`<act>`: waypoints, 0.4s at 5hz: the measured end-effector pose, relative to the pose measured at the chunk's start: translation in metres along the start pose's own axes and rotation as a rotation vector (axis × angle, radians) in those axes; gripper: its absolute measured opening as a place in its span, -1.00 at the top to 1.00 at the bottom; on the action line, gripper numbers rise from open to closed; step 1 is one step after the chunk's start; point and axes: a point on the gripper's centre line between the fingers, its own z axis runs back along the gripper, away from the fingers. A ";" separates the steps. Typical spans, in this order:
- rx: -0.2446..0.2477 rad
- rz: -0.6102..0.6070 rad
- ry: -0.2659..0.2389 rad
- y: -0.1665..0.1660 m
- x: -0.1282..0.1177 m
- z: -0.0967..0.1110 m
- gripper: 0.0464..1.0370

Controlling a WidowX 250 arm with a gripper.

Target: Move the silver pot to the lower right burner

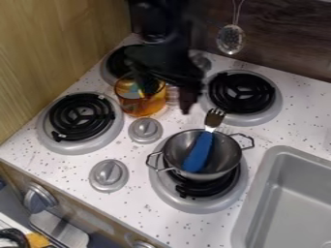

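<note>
From where I stood, the black robot arm (155,24) came in over the back of the stove from the top edge, its bulk above the rear left burner (119,62). It slanted down toward the middle of the white speckled table (145,209), and the black two-finger gripper (185,89) hung at its end, just right of a transparent orange cup (140,104). I couldn't tell whether the gripper was open or closed. Its low end pointed down between the cup and the rear right burner (240,92), behind the silver metal pot (219,157). The two-handled pot sat on the lower right burner (194,201), with a blue-handled fork (200,150) leaning inside it, tines up past the rim.
</note>
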 end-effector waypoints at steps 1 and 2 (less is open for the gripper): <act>-0.005 0.001 0.025 0.013 -0.006 0.001 -0.93; -0.010 -0.007 0.031 0.023 -0.009 0.001 -0.93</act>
